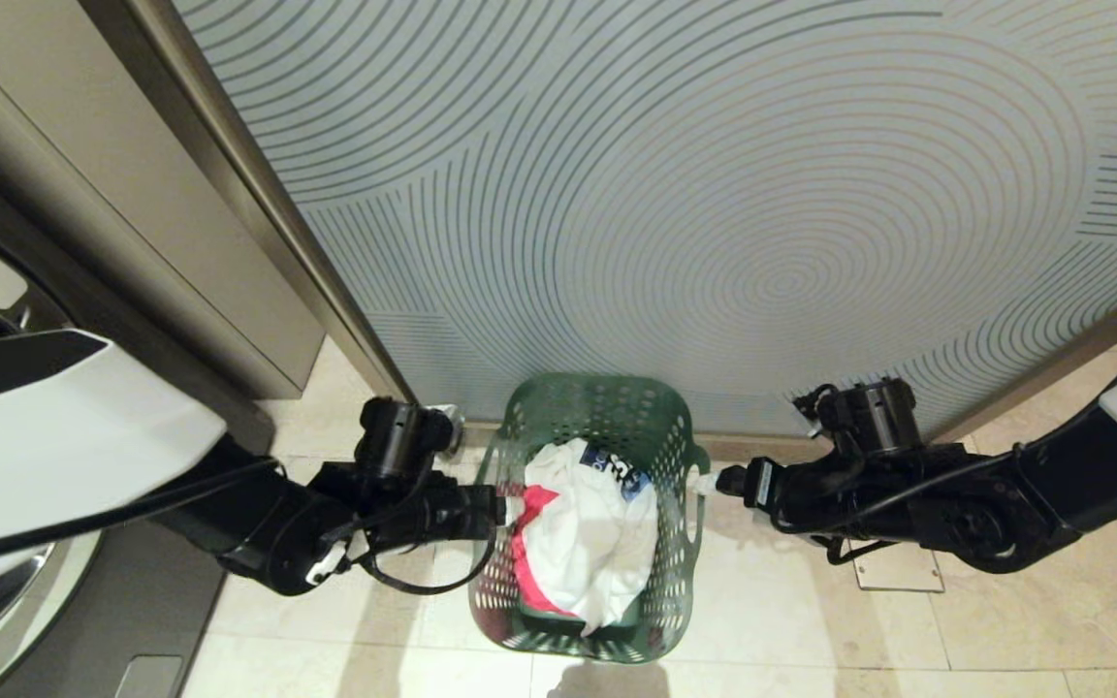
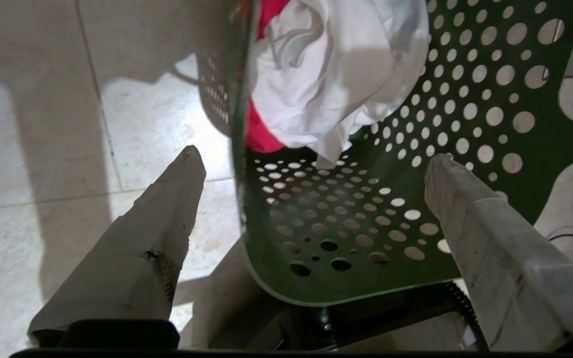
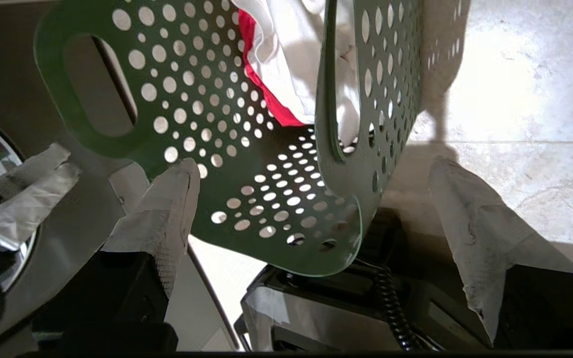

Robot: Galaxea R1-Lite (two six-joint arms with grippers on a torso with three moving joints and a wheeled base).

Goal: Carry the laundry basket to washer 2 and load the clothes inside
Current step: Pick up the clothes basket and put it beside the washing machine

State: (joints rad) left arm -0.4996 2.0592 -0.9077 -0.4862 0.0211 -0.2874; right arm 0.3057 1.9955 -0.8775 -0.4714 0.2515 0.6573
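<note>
Only head view shows clothes' blue patch.

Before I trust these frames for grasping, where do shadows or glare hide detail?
Head view: arm shadows fall on the floor tiles beside the laundry basket. Left wrist view: a bright patch washes out the tile; the near rim blurs. Right wrist view: glare whitens the floor.

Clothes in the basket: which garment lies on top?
The white garment with a blue printed patch lies on top; the pink-red one only peeks out beneath it along the robot's left side.
</note>
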